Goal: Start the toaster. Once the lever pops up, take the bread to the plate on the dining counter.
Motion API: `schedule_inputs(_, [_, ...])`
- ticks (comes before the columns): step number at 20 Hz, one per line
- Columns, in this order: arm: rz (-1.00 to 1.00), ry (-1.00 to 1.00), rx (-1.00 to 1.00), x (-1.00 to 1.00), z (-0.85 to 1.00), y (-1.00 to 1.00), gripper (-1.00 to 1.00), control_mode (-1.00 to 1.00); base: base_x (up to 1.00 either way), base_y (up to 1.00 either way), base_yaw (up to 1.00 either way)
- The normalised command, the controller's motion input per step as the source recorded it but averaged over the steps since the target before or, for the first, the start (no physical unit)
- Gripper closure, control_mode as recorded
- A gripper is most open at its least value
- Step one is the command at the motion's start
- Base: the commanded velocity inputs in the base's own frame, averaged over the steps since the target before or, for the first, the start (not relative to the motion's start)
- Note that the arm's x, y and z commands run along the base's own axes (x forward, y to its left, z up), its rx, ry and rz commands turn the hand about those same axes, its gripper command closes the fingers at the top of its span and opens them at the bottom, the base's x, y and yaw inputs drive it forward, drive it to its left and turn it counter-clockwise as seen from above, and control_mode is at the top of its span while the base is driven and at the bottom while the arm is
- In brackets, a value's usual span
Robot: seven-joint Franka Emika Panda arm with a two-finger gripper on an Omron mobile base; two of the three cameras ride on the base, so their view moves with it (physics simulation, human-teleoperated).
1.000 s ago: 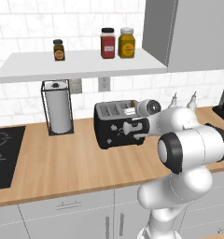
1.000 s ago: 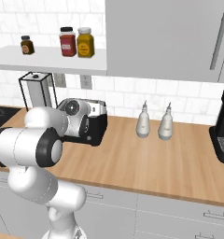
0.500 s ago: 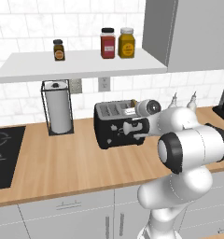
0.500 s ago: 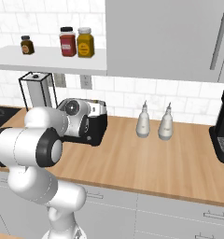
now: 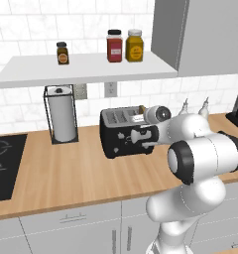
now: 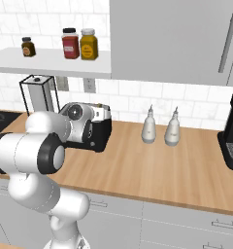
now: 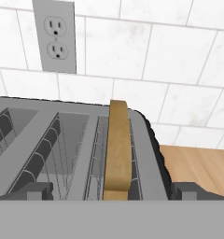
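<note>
The black toaster (image 5: 122, 135) stands on the wall counter, and its grey slotted top (image 7: 62, 140) shows close up in the hand view. The bread (image 7: 118, 149), a tan slice seen edge-on, stands upright in the rightmost slot and sticks out above it. My gripper (image 7: 113, 192) hovers at the toaster's front edge, open, with one fingertip (image 7: 37, 190) left of the slice and the other far to its right, touching nothing. In the left base view the gripper (image 5: 141, 135) is in front of the toaster. The plate and the dining counter are out of view.
A paper towel holder (image 5: 61, 114) stands left of the toaster, with a black cooktop (image 5: 2, 163) beyond it. Two white shakers (image 6: 159, 127) and a black coffee machine (image 6: 232, 131) are to the right. A shelf with jars (image 5: 123, 45) hangs above, and a wall outlet (image 7: 55, 35) is behind.
</note>
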Motion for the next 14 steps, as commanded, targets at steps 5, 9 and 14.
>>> schedule_inputs(5, [0.00, 0.00, 0.00, 0.00, 0.00, 0.00, -1.00, -1.00, 0.00, 0.00, 0.00])
schedule_inputs(9, [0.00, 0.00, 0.00, 0.00, 0.00, 0.00, -1.00, -1.00, 0.00, 0.00, 0.00])
schedule_inputs(14, [0.00, 0.00, 0.00, 0.00, 0.00, 0.00, -1.00, -1.00, 0.00, 0.00, 0.00])
